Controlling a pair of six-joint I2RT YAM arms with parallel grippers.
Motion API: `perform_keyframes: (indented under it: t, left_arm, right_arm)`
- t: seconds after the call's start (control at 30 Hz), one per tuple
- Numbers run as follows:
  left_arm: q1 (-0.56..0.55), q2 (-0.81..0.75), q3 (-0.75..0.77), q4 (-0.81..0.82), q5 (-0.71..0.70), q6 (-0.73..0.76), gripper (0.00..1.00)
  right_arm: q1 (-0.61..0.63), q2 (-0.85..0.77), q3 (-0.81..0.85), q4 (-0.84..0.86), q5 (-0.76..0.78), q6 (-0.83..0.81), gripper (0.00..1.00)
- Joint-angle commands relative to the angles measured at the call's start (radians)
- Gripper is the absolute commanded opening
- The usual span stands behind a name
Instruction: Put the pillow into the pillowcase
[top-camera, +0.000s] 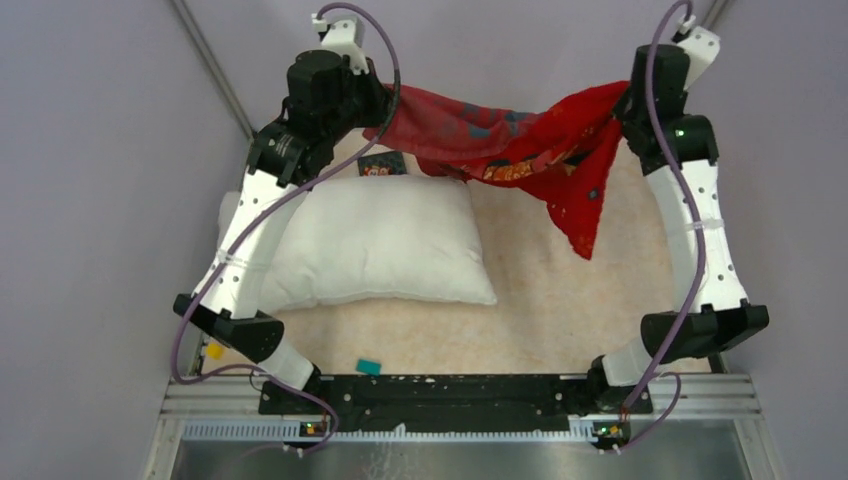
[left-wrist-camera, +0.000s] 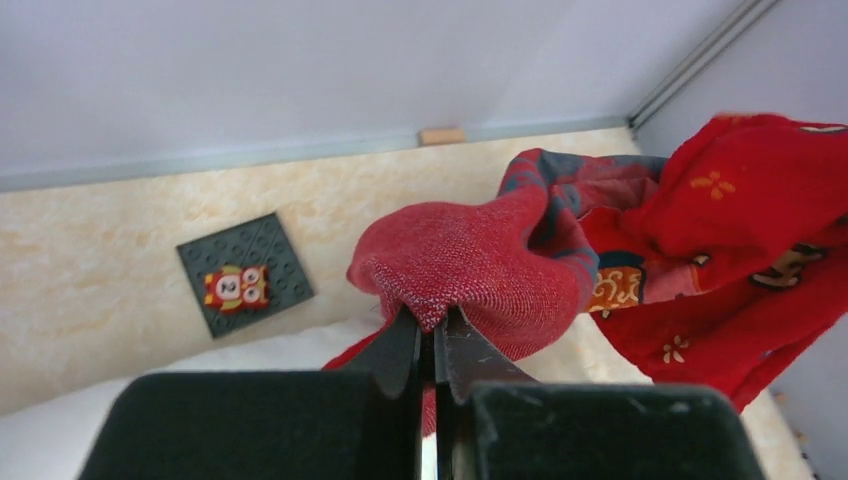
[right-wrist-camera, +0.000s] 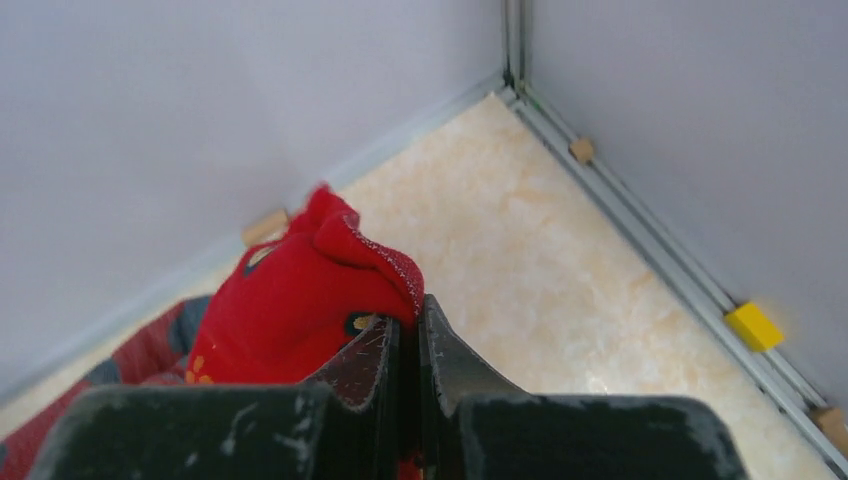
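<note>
The white pillow (top-camera: 378, 241) lies flat on the table, left of centre. Above the table's far side the red pillowcase (top-camera: 505, 140) hangs stretched between both arms, one corner drooping at the right. My left gripper (left-wrist-camera: 434, 322) is shut on a bunched fold of the pillowcase (left-wrist-camera: 470, 265) at its left end. At the other end my right gripper (right-wrist-camera: 409, 318) is shut on the hemmed edge of the pillowcase (right-wrist-camera: 300, 290). A strip of the pillow (left-wrist-camera: 290, 350) shows below the left fingers.
A dark grey studded plate (top-camera: 383, 163) with a small red owl tile (left-wrist-camera: 236, 288) lies behind the pillow. A teal block (top-camera: 369, 367) and a yellow block (top-camera: 214, 351) sit near the front rail. Another yellow block (right-wrist-camera: 753, 326) lies along the wall rail. Walls close in the far side.
</note>
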Motion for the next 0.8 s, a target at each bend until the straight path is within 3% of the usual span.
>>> perform_keyframes:
  t: [0.0,0.13,0.17,0.27,0.33,0.43,0.57,0.77]
  left_arm:
    - [-0.013,-0.033,0.113,0.021,0.055,-0.037,0.00]
    - [-0.015,-0.105,0.022,-0.010,0.117,-0.053,0.00]
    - [-0.015,-0.133,-0.042,-0.007,0.138,-0.065,0.00]
    - [-0.015,-0.252,-0.276,0.025,0.173,-0.092,0.00]
    - [-0.014,-0.311,-0.418,0.033,0.167,-0.101,0.00]
    - [-0.015,-0.343,-0.543,0.037,0.172,-0.111,0.00]
    - [-0.014,-0.343,-0.558,0.056,0.183,-0.128,0.00]
    - [-0.015,-0.322,-0.523,0.060,0.164,-0.126,0.00]
  right_arm:
    - [-0.108,0.073,0.186,-0.081,0.019,-0.032,0.00]
    - [-0.196,0.060,0.136,-0.097,-0.024,-0.023,0.00]
    - [-0.201,0.047,0.094,-0.094,-0.020,-0.020,0.04]
    - [-0.202,-0.035,-0.059,-0.073,-0.035,-0.012,0.41]
    - [-0.202,-0.105,-0.172,-0.036,-0.098,-0.013,0.58]
    - [-0.113,-0.185,-0.325,0.014,-0.186,-0.027,0.66]
    - [0.069,-0.215,-0.469,0.063,-0.193,-0.042,0.70]
    - [0.089,-0.243,-0.742,0.150,-0.187,0.051,0.72]
